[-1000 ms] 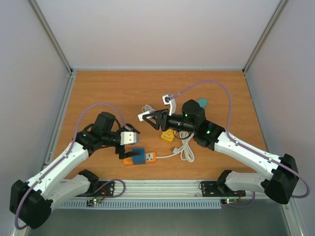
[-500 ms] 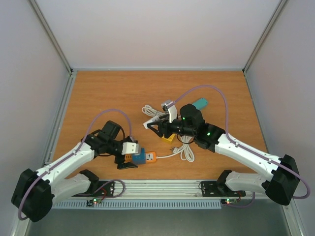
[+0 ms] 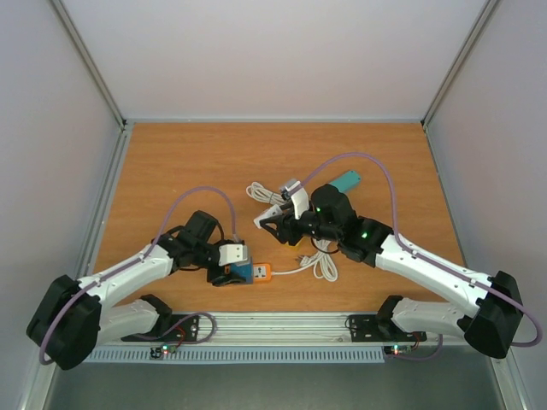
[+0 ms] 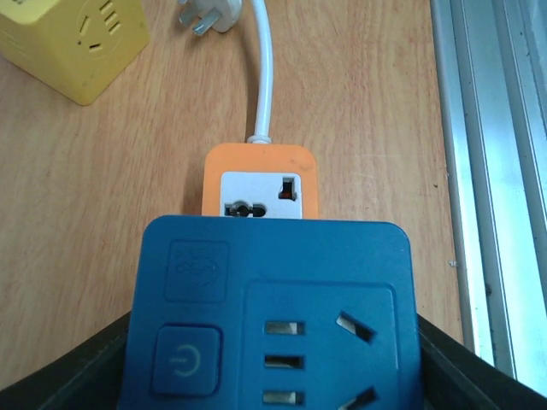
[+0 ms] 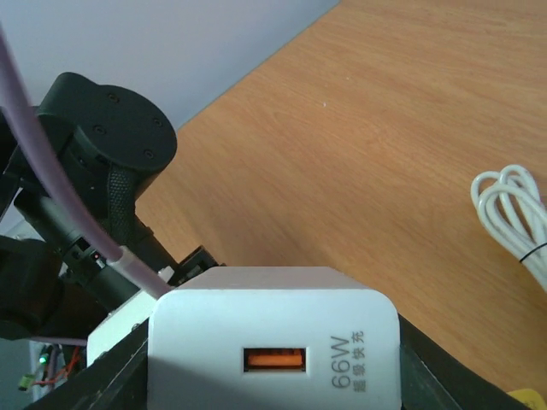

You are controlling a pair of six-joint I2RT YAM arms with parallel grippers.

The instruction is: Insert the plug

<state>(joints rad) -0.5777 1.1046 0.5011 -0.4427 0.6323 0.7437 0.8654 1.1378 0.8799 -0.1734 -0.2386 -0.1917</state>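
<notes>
My right hand (image 5: 273,380) clamped on the white 66W charger (image 5: 273,329) above the desk (image 3: 205,162), left hand (image 4: 273,384) clamped around blue socket block (image 4: 273,282), orange socket (image 4: 261,166) touching its far end, yellow socket cube (image 4: 73,38) and coiled white cable (image 5: 513,213) near.

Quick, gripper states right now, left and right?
Left gripper: jaws flank the blue socket block; grip cannot be told.
Right gripper: closed on the white charger.

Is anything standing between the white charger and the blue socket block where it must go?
Nothing visible. Bare table lies between the white charger and the blue socket block; the left gripper flanks only its sides.
</notes>
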